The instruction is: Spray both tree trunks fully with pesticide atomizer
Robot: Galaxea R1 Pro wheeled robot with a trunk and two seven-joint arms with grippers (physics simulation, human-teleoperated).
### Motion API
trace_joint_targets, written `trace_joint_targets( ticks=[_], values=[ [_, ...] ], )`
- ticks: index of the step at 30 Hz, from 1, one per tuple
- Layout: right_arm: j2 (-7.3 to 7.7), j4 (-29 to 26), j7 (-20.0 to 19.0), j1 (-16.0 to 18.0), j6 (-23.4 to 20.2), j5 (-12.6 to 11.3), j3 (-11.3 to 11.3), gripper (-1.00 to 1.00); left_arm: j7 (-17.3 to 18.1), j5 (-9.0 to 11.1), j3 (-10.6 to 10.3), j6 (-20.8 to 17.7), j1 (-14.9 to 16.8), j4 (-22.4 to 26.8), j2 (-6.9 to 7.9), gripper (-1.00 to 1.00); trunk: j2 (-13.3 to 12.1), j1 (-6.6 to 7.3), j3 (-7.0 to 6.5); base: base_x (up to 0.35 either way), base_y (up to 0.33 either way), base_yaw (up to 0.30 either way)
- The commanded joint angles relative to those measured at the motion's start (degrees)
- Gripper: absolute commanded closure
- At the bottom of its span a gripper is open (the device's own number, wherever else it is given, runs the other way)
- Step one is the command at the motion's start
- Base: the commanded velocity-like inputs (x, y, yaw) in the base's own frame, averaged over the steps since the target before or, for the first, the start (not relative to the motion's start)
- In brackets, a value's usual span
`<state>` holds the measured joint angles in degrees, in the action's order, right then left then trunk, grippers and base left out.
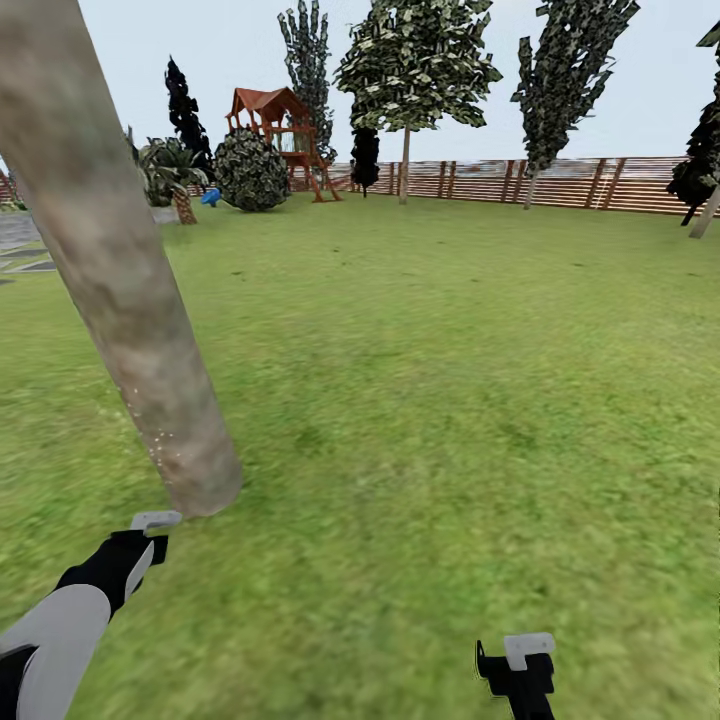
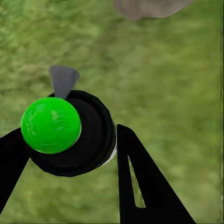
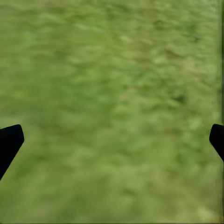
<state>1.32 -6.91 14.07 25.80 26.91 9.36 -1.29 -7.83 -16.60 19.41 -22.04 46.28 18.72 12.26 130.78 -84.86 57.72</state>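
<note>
Near the left arm, a pale tree trunk (image 1: pixel 120 290) leans up from the grass (image 1: pixel 430 400). The left gripper (image 2: pixel 70 149) has its fingers closed around a black bottle (image 2: pixel 88 140) with a green top. The right gripper (image 3: pixel 112 140) hangs over grass, fingers spread wide.

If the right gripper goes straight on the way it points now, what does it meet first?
Most likely the grass floor. In the right wrist view, the right gripper has its fingers wide apart, with nothing but grass between and beyond them; depth is unclear.
</note>
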Motion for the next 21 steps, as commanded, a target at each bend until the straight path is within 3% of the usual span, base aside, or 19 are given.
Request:
trace_joint_targets(
  ticks=[1, 7, 21],
  values=[
    [0.0, 0.06, 0.51, 0.04, -0.01, 0.57, -0.12, -1.0, 0.09, -0.62, 0.37, -0.28, 0.04, 0.09, -0.05, 1.0, 0.02, -0.01, 0.05, 0.162, -0.257, 0.0],
    [0.0, 0.06, 0.49, 0.04, -0.01, 0.57, -0.12, -1.0, 0.11, -0.62, 0.41, -0.28, 0.04, 0.09, -0.05, 1.0, 0.02, -0.01, 0.05, 0.163, -0.256, 0.047],
    [0.0, 0.07, 0.5, 0.04, -0.01, 0.61, -0.12, -1.0, 0.1, -0.61, 0.35, -0.28, 0.04, 0.02, -0.1, 1.0, 0.02, -0.01, 0.05, 0.176, -0.242, 0.264]
  ],
)
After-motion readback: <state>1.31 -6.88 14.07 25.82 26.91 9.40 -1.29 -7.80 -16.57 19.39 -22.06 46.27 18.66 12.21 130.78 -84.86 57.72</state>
